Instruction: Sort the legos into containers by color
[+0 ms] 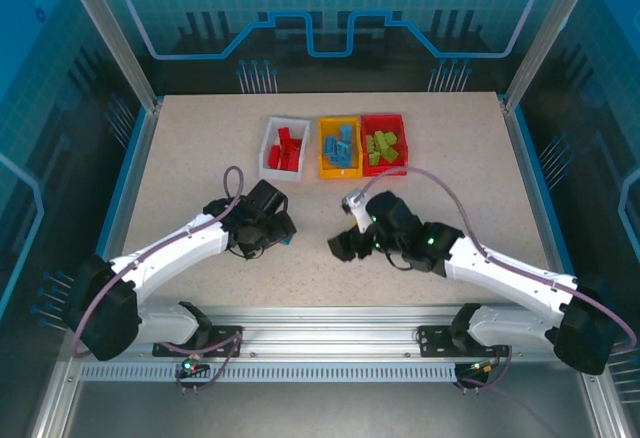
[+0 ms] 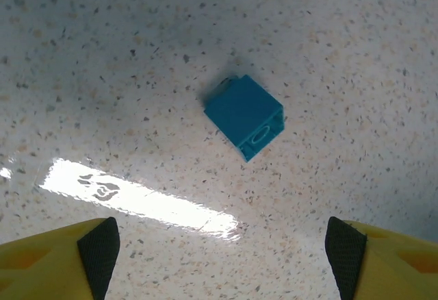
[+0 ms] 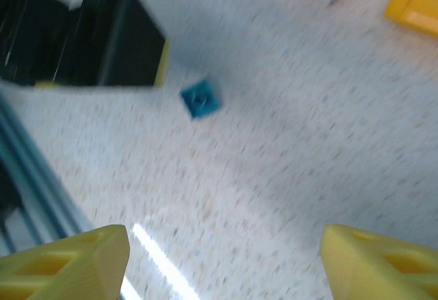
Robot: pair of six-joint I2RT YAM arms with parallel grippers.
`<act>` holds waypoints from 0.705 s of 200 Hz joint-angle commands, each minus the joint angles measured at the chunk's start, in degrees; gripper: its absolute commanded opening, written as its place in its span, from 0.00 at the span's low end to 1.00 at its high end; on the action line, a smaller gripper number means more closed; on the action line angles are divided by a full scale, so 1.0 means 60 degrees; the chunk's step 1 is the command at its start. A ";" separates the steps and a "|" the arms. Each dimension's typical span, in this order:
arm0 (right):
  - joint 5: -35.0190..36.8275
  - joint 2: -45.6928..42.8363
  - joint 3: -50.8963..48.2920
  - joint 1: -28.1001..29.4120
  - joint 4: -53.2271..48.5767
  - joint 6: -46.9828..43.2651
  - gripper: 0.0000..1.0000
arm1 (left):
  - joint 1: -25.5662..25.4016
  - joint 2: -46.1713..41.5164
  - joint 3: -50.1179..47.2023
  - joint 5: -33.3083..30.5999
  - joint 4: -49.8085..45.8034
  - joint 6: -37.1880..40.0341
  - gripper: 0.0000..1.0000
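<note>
One blue lego (image 2: pixel 245 116) lies alone on the speckled table, a little ahead of my left gripper (image 2: pixel 222 255), which is open and holds nothing. The same lego (image 3: pixel 200 99) shows blurred in the right wrist view, far ahead of my open, empty right gripper (image 3: pixel 226 259). From above, the left gripper (image 1: pixel 272 233) hangs right beside that lego (image 1: pixel 290 239), and the right gripper (image 1: pixel 342 246) is a short way to its right. At the back stand the white bin (image 1: pixel 270 154) with red legos, the orange-yellow bin (image 1: pixel 324 152) with blue ones and the red bin (image 1: pixel 397 124) with green ones.
The left arm's dark wrist (image 3: pixel 89 40) sits just behind the brick in the right wrist view. Blue side rails and a metal front rail (image 1: pixel 320 343) border the table. Bare tabletop lies between the arms and the bins.
</note>
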 commanded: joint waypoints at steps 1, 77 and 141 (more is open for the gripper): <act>0.0296 -0.0279 -0.0094 0.0526 0.0296 0.0367 0.76 | 0.0112 0.0430 -0.0036 0.0129 0.0391 -0.1627 0.83; 0.0610 0.0198 -0.0049 0.1024 0.0541 0.0698 0.74 | 0.0460 0.2394 0.0505 0.0462 0.1707 -0.3336 0.80; 0.0530 0.0444 -0.0117 0.1070 0.0640 0.0847 0.73 | 0.0524 0.3201 0.0577 0.0544 0.1902 -0.3625 0.66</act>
